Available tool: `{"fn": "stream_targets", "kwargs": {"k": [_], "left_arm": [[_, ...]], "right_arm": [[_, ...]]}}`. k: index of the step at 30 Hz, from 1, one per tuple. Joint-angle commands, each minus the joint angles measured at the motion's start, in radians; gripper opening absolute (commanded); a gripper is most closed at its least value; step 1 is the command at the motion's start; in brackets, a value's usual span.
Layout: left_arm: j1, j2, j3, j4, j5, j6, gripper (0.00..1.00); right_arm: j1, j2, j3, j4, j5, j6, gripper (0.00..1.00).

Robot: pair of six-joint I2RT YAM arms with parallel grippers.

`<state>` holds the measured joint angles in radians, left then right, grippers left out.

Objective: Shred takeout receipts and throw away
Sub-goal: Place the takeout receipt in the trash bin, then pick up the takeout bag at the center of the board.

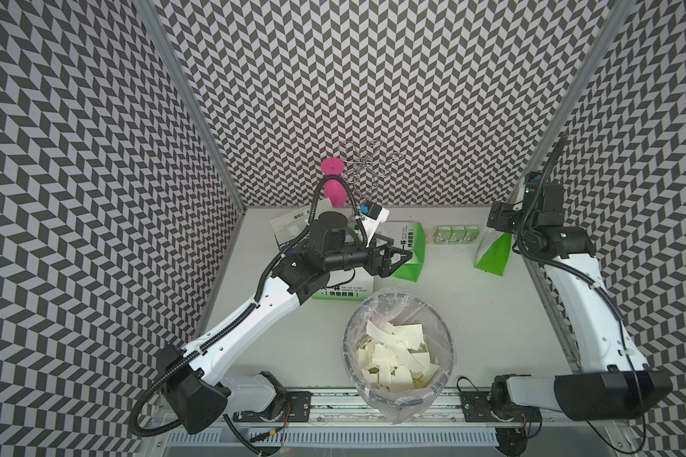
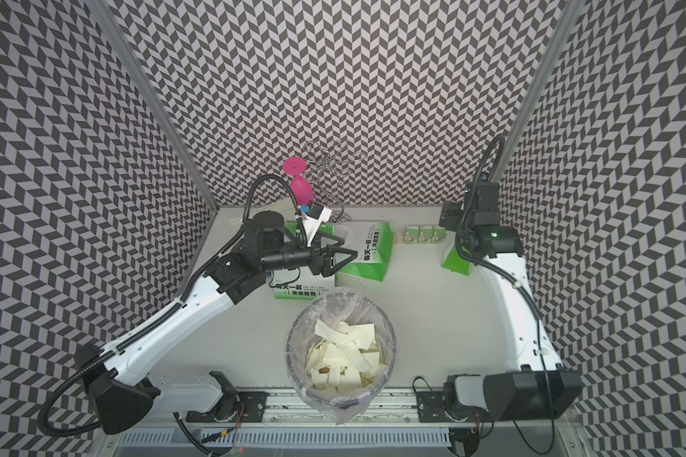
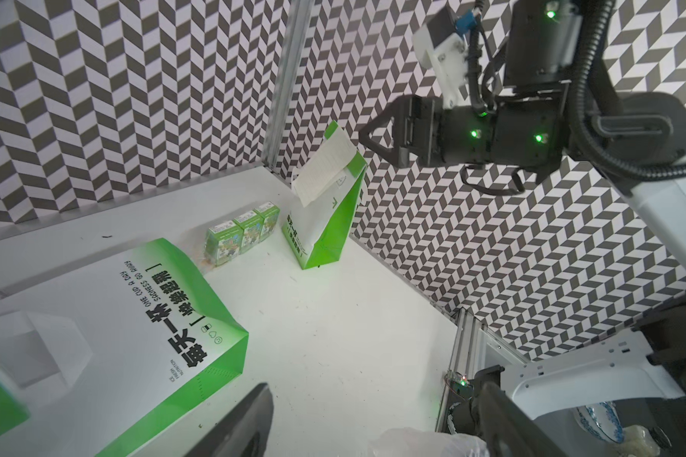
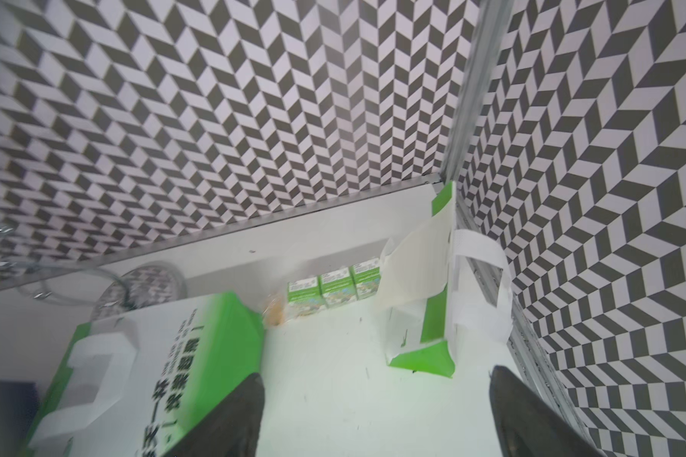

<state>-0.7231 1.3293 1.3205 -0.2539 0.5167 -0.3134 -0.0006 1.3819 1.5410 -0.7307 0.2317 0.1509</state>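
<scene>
One whole takeout receipt (image 3: 325,170), a cream slip, hangs on the top of the upright green-and-white bag (image 3: 321,237) at the back right corner; it also shows in the right wrist view (image 4: 416,261). My right gripper (image 3: 373,136) hovers just above and beside that bag (image 1: 492,253), open, with nothing between its fingers (image 4: 246,407). Many torn cream scraps (image 1: 397,356) lie in the lined bin (image 1: 351,316) at the front centre. My left gripper (image 1: 399,251) is open and empty above the bag lying in the middle (image 1: 408,273).
Another bag (image 1: 341,291) lies under the left arm, and one more (image 1: 290,225) at the back left. Three small green cartons (image 1: 458,234) stand by the back wall. A pink object (image 1: 333,186) and a wire rack (image 1: 369,166) stand behind. Patterned walls close three sides.
</scene>
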Motion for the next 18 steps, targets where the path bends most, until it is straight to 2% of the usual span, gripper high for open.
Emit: {"fn": "stream_targets", "kwargs": {"k": [1, 5, 10, 16, 18], "left_arm": [[-0.016, 0.024, 0.046, 0.031, -0.008, 0.047, 0.83], [-0.016, 0.058, 0.08, 0.022, -0.015, 0.083, 0.83], [-0.016, 0.109, 0.133, -0.009, -0.016, 0.127, 0.83], [-0.013, 0.166, 0.178, -0.022, -0.004, 0.16, 0.83], [-0.012, 0.18, 0.186, -0.025, -0.001, 0.169, 0.83]], "right_arm": [[-0.055, 0.081, 0.059, 0.097, -0.017, 0.022, 0.82], [-0.101, 0.182, 0.106, 0.084, -0.037, 0.02, 0.79], [-0.156, 0.217, 0.097, 0.09, -0.059, 0.015, 0.7], [-0.156, 0.191, 0.023, 0.095, -0.071, 0.001, 0.37], [-0.156, 0.172, 0.002, 0.088, -0.092, 0.004, 0.22]]}}
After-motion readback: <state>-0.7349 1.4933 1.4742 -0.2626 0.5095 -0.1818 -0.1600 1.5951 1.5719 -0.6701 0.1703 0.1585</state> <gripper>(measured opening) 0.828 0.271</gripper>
